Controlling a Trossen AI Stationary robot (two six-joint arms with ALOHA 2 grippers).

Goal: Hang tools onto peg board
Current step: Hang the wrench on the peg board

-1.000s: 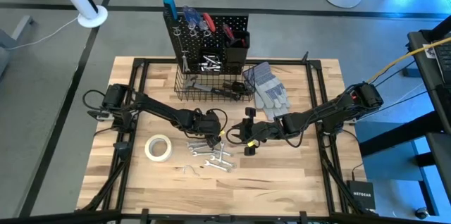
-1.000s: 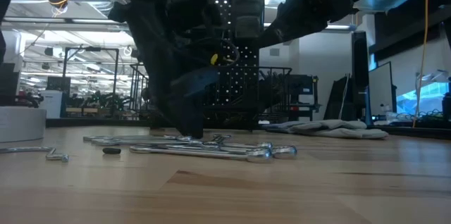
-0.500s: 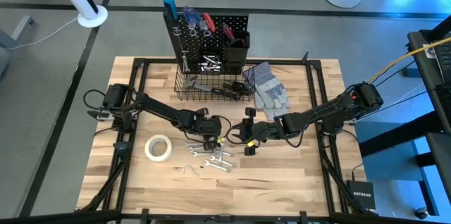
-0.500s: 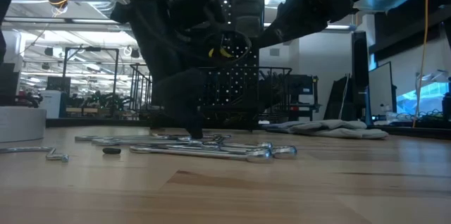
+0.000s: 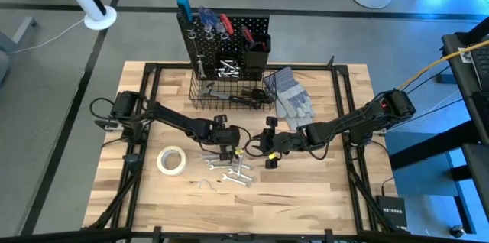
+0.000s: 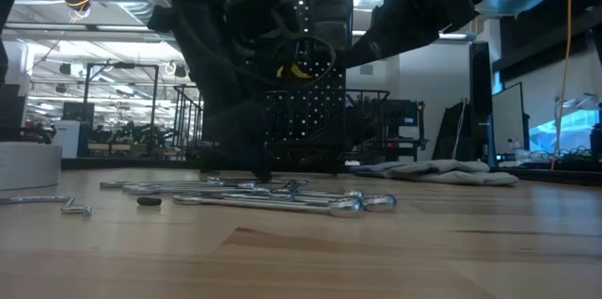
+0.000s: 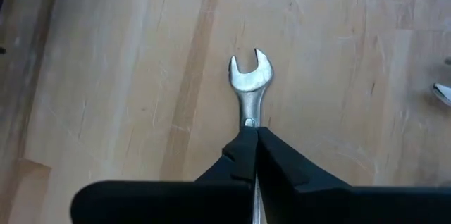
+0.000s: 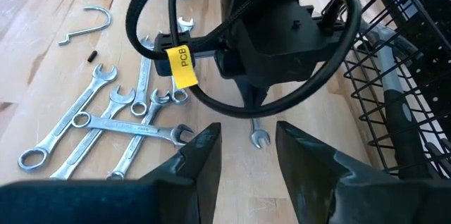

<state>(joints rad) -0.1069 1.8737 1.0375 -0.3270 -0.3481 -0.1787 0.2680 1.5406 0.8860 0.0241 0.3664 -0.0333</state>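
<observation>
Below peg board [image 5: 221, 37], wire basket [image 5: 200, 98] holding tools, left gripper [image 7: 251, 134] pinching wrench [image 7: 250, 83]

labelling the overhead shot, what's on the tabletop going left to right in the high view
white tape roll → loose silver hook → left gripper, jaws shut on a small silver wrench → right gripper, jaws open → grey work gloves

Grey work gloves [image 5: 291, 99] lie on the wooden worktop [image 5: 321, 197] right of centre; a white floor-stand base [image 5: 100, 19] sits at upper left.
</observation>
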